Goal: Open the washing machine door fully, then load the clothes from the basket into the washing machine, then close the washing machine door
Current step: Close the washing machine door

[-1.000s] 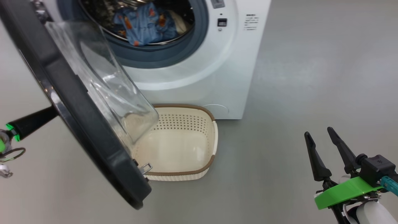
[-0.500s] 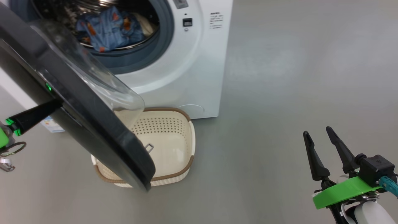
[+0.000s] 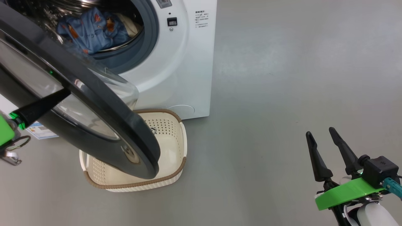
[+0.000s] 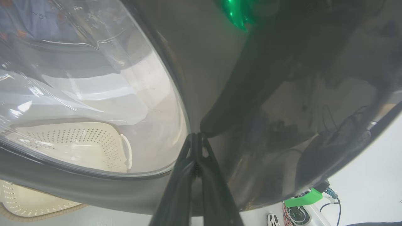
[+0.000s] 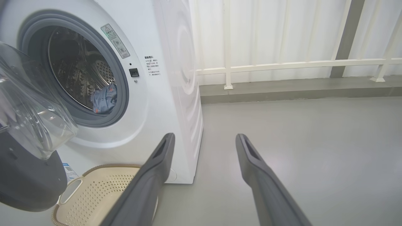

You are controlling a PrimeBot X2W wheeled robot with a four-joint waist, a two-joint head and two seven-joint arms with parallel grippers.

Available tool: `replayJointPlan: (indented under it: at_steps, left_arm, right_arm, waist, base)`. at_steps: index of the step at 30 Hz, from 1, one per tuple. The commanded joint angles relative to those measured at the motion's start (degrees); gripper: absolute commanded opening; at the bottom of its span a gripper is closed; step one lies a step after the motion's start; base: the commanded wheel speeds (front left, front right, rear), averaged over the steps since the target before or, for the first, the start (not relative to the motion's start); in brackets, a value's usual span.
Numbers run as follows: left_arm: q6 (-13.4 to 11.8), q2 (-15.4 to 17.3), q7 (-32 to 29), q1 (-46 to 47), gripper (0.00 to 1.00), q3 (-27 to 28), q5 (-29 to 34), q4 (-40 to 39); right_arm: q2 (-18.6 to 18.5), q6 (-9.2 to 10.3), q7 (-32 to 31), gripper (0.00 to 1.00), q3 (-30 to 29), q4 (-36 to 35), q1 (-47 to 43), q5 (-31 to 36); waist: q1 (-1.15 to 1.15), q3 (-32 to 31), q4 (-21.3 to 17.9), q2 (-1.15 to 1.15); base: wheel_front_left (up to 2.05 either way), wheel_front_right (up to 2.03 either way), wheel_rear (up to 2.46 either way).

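— Starting with the washing machine door (image 3: 138,138): what does it look like, and where is it?

— It is a large round door with a wide glossy black rim. A clear glass bowl (image 3: 122,91) bulges from its middle toward the machine. The door stands partway between open and shut on the left side of the opening. In the head view it tilts across the lower left and covers part of the basket (image 3: 169,131).

— And the machine?

— The washing machine (image 3: 188,62) is a white box. A grey rubber seal (image 3: 150,31) rings its perforated steel drum (image 5: 81,72). The clothes (image 3: 91,31) lie in the drum: light blue fabric with orange prints, and a cream piece (image 3: 130,26) touching it on the right.

— Where is the basket?

— It sits on the grey floor (image 3: 282,78) just in front of the machine's base, below the opening. It is cream plastic with perforated sides and a brown woven-look rim.

— What are the hands doing?

— The left gripper (image 3: 64,94) has its two dark fingers pressed together. Its tips touch the door's outer face on the black rim beside the window. In the left wrist view they meet their own reflection in the gloss. The right gripper (image 3: 321,131) is spread wide with nothing between its fingers. It hangs over bare floor, well apart from the machine, on the robot's right.
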State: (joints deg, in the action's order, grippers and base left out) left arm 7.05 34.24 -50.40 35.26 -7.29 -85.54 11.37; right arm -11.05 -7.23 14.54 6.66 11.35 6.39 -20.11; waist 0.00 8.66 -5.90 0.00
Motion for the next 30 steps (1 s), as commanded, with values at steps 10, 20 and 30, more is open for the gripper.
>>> replayJointPlan:
  at_steps: [10,20,30]
  left_arm:
    - [0.4,2.1,4.2,-0.4,0.28,1.9,-0.2,-1.1]
    - [0.4,1.6,9.8,-5.9,1.00,1.7,0.5,-2.1]
    - [0.4,0.1,18.4,-13.9,1.00,2.6,-0.3,-3.5]
  right_arm:
    - [-0.4,-0.25,0.5,1.00,0.3,-1.2,0.1,0.6]
    - [-0.8,-0.25,0.5,1.00,0.3,-1.3,-0.5,0.5]
    - [-0.9,-0.25,0.5,1.00,0.0,-1.4,-1.1,0.6]
  waist:
    - [0.00,-1.0,1.3,0.00]
    - [0.00,-1.7,2.9,0.00]
    - [0.00,-2.3,4.2,0.00]
  base:
    - [0.00,0.00,0.00]
    - [0.00,0.00,0.00]
    - [0.00,0.00,0.00]
